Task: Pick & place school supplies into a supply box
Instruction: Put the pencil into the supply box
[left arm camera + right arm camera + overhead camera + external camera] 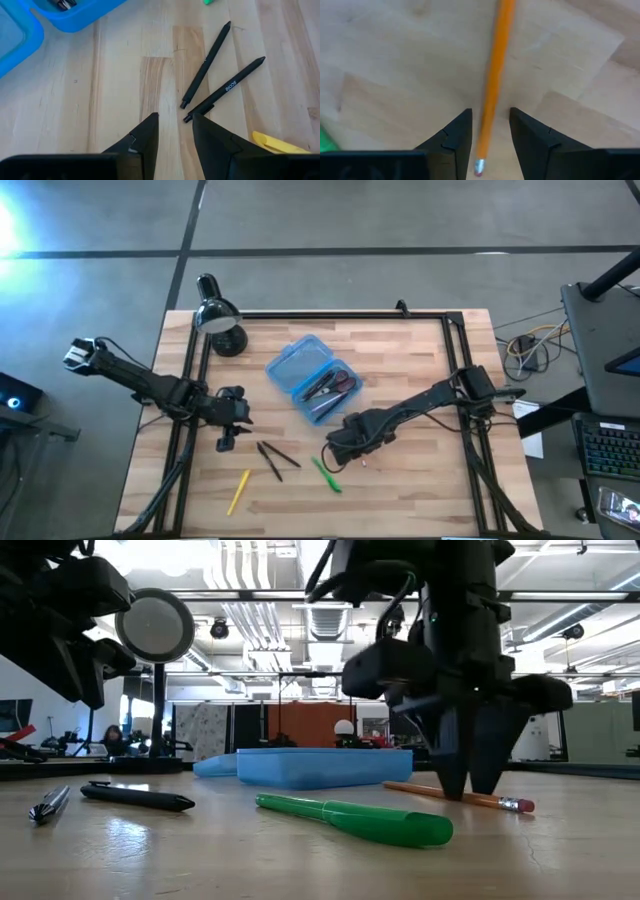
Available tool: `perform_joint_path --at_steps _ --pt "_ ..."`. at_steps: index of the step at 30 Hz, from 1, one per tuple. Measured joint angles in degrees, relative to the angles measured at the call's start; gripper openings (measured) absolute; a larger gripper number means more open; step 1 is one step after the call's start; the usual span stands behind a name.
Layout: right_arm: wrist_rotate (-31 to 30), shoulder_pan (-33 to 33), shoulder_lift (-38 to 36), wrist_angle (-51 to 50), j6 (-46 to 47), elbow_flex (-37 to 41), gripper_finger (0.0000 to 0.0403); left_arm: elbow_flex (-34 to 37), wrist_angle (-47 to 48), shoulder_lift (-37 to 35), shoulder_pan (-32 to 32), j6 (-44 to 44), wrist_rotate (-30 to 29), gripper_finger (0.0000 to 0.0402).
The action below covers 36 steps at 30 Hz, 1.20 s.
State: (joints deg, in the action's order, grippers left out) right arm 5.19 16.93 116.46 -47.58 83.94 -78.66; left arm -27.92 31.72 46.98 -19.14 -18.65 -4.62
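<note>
The open blue supply box (296, 366) lies mid-table with dark pens and red-handled scissors (338, 386) in its right half. My right gripper (340, 455) is open and points down. Its fingertips stand on either side of an orange pencil (497, 60) that lies flat on the wood, with a gap on both sides. A green pen (327, 474) lies just beside it. My left gripper (175, 117) is open and hovers near the ends of two dark pens (205, 65). A yellow pen (238, 490) lies nearer the table's front edge.
A black desk lamp (220, 320) stands at the far left corner of the table. Black frame rails run along the table's left, right and far edges. Bare wood shows at the front right of the table.
</note>
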Motion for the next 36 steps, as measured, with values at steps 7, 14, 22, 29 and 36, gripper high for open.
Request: perform_joint_path --at_steps 7,14,22,29,36 --pt "6.94 0.15 0.00 15.44 0.95 -0.69 0.0097 0.00 -0.05 0.02 0.00 -0.02 -0.46 0.0103" --pt "-6.40 0.11 -2.39 15.50 2.73 -0.97 0.0092 0.00 -0.04 0.02 -0.02 -1.44 -0.59 0.0103" --pt "-10.59 -4.95 -8.26 4.45 -16.14 -0.87 0.0083 0.22 -1.36 0.62 0.02 -21.13 -4.97 0.0103" --pt "-3.86 -11.06 -4.92 5.26 -50.85 -3.56 0.0064 0.33 -6.54 2.18 -0.15 -39.02 -9.60 0.0103" --pt "-3.84 -9.19 -5.54 -6.35 -95.05 -5.23 0.0085 0.33 -16.59 3.81 -1.15 -53.34 -18.24 0.0103"
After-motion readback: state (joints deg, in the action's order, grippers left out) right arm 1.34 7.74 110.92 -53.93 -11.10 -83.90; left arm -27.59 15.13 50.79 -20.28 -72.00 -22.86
